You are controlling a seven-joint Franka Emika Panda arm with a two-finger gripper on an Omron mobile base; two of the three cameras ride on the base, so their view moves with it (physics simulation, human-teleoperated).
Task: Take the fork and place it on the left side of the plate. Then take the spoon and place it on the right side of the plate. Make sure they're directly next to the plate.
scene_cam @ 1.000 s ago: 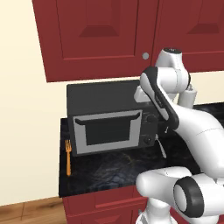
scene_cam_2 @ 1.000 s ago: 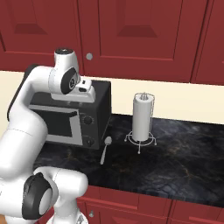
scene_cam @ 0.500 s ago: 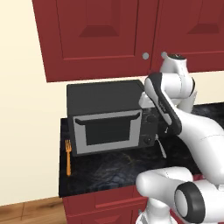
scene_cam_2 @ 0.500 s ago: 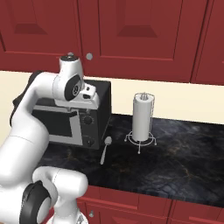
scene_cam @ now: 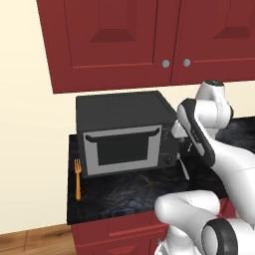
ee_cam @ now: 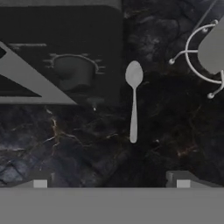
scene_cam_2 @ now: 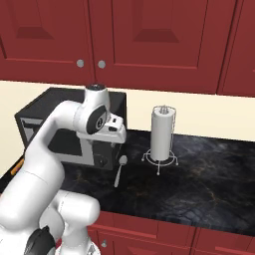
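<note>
The orange fork [scene_cam: 77,178] lies on the dark counter left of the microwave, tines pointing to the wall. The grey spoon [ee_cam: 133,100] lies on the counter right of the microwave's front corner, bowl toward the wall; it is also the spoon [scene_cam_2: 119,169] in the right base view. My gripper [ee_cam: 111,181] hangs above the spoon, pointing down, open, with its fingertips [ee_cam: 183,179] wide apart and nothing between them. In the right base view the gripper [scene_cam_2: 112,141] sits by the microwave's right front corner. The plate is out of view.
A black microwave [scene_cam: 122,132] stands against the wall, its knob [ee_cam: 72,70] close to the spoon. A paper towel roll on a wire stand [scene_cam_2: 163,133] stands to the spoon's right. Red cabinets [scene_cam_2: 144,40] hang above. The counter's front edge [scene_cam: 119,214] runs close to the fork's handle end.
The hand has swung right and down, from beside the microwave's top to above the spoon. Fork and spoon lie where they were.
</note>
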